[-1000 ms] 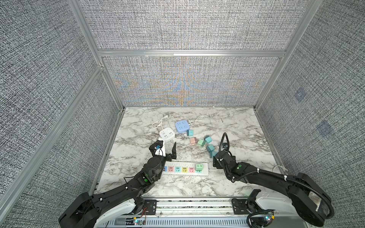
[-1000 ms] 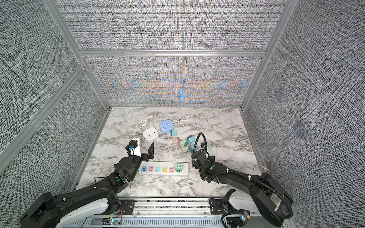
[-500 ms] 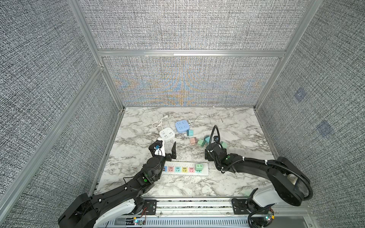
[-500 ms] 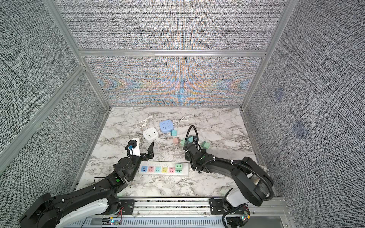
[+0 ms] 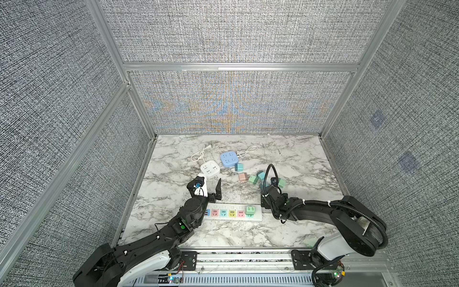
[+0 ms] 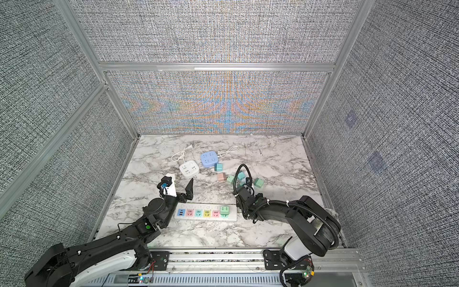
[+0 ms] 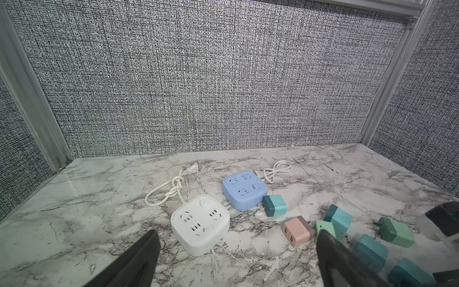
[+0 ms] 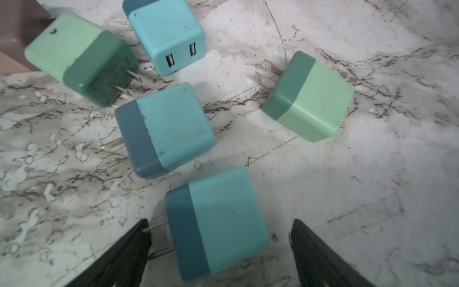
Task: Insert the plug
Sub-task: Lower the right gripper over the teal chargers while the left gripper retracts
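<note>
Right gripper (image 8: 220, 228) spread wide, straddling teal plug (image 8: 228, 213) | prongs aim at one finger | left gripper (image 7: 236, 234) wide, empty, farther off

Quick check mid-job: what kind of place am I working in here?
Probably a lab test cell, not a home: grey textured panels in an aluminium frame enclose a marble-patterned tabletop holding a power strip and loose plug adapters.
</note>
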Controlling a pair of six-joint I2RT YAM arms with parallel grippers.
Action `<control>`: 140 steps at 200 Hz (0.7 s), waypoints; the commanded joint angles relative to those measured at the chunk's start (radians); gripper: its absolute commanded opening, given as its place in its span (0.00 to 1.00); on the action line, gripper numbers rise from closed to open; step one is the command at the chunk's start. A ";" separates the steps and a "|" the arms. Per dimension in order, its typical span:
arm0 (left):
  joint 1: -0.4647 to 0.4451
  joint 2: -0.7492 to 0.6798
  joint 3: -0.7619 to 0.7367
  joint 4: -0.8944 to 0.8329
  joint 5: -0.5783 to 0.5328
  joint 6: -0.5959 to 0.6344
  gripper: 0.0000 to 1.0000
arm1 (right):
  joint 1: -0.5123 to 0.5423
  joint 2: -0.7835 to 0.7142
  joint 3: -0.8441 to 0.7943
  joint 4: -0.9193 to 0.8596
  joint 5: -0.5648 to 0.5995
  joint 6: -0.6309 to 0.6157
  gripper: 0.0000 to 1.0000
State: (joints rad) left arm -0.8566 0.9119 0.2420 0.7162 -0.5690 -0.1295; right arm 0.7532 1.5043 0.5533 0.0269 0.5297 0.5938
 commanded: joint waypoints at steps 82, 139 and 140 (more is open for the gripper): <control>-0.001 -0.001 0.007 -0.001 0.008 0.003 0.99 | -0.014 -0.287 -0.208 -0.011 0.059 0.135 0.88; -0.001 -0.019 0.007 -0.012 0.002 0.008 0.99 | 0.018 -0.336 -0.108 -0.047 -0.010 0.107 0.79; -0.001 -0.019 0.007 -0.011 0.002 0.009 0.99 | 0.018 -0.333 -0.106 -0.047 -0.010 0.106 0.79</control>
State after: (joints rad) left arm -0.8566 0.9047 0.2447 0.7155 -0.5655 -0.1276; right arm 0.7654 1.1473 0.4133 -0.0170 0.5270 0.6987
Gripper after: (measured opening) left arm 0.991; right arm 0.787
